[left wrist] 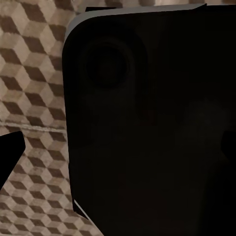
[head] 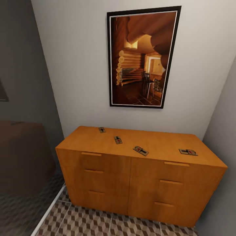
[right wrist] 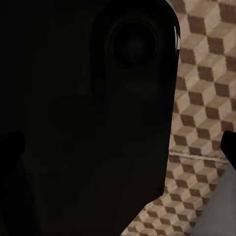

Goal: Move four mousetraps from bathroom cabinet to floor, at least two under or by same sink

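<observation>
Underfoot, cube-pattern floor tiles [head: 85, 223] run up to the cabinet [head: 137, 183], drawers shut. On its top lie four mousetraps, well apart: far left [head: 102, 129], next [head: 118, 140], middle [head: 140, 150], right [head: 188, 151]. Both wrist views show dark robot body over tiles; can't tell either pincer's state. Best move, likely: roll closer, square up, take the nearest trap first. Framed picture [head: 142, 57] hangs behind.

Above the cabinet [head: 141, 164] top I have open room; four mousetraps [head: 140, 150] lie spread apart there. Walls hem both its ends, and a framed picture [head: 142, 57] hangs behind. Bathroom floor [head: 98, 226] lies open before it.
</observation>
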You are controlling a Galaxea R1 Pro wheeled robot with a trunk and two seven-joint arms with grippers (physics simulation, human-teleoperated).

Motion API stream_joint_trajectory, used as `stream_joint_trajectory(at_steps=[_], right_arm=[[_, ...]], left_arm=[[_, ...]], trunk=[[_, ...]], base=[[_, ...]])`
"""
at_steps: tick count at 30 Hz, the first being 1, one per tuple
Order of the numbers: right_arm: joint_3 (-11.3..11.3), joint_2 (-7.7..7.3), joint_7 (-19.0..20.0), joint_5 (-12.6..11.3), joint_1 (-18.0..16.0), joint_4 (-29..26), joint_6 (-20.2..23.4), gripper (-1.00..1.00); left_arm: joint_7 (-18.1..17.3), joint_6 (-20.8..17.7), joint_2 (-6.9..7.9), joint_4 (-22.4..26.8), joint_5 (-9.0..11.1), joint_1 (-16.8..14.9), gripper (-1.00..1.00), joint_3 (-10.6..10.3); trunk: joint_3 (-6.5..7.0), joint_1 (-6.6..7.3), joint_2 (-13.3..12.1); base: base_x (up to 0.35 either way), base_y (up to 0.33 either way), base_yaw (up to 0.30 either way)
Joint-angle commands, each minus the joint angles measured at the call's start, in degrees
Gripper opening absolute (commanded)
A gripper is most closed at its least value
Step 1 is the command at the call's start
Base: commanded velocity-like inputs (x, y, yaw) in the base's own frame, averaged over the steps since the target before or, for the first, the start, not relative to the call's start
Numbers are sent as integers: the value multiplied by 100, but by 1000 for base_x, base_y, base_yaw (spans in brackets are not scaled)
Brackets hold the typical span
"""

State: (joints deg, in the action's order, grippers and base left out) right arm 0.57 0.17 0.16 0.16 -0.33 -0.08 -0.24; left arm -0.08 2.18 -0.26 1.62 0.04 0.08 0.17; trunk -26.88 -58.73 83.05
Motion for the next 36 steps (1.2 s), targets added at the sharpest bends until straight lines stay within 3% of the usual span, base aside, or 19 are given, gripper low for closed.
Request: stream_joint_trajectory(at_steps=[1, 15, 36], right_arm=[[5, 0, 2, 1, -2, 0, -3, 100], [5, 0, 4, 1, -2, 0, -2, 100], [-8, 0, 3, -15, -2, 0, -2, 100]], left_arm=[[-1, 11, 0, 5, -1, 1, 100, 1], [-1, 17, 0, 5, -4, 1, 100, 1], [-1, 20, 0, 5, 4, 1, 100, 10]], trunk=[[-5, 0, 3], [-5, 0, 3], [-5, 0, 3]], base=[[40, 0, 1], [160, 0, 0], [13, 0, 0]])
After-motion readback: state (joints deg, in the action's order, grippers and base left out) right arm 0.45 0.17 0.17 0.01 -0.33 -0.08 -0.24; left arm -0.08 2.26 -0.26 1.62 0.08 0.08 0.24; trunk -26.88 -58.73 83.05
